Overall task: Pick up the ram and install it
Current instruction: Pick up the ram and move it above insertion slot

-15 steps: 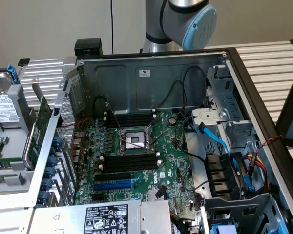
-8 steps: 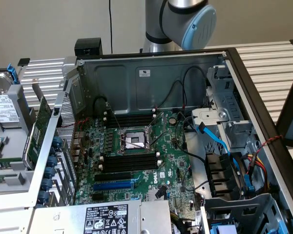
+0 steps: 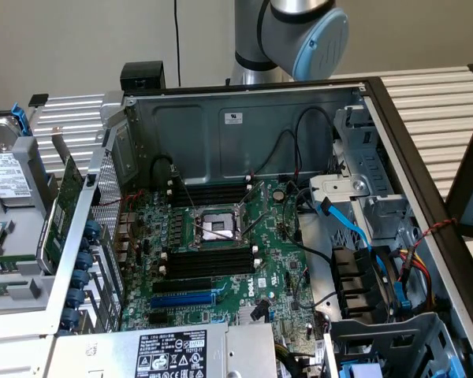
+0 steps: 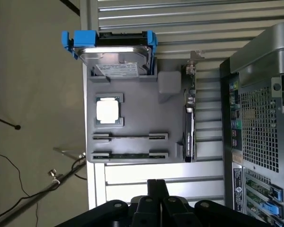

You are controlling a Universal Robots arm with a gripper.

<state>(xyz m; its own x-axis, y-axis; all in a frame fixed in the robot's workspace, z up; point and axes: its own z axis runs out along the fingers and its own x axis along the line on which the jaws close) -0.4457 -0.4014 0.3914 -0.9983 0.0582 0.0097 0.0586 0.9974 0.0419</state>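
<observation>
Claw (image 4: 157,187) pressed together, empty, hovering over the slatted worktop (image 4: 146,177) just short of the grey parts holder (image 4: 137,118). Ram (image 4: 130,155) stands on edge in the holder's nearest groove. Behind it, seemingly a second stick (image 4: 130,137), then a processor (image 4: 108,111), then a hard drive (image 4: 111,54).

Judgement: ram is light, stiff, thin and fragile. Pinch its flat faces mid-length and keep off the contacts.

Black memory slots (image 3: 209,260) lie inside the open case (image 3: 244,118), well apart from the holder.
</observation>
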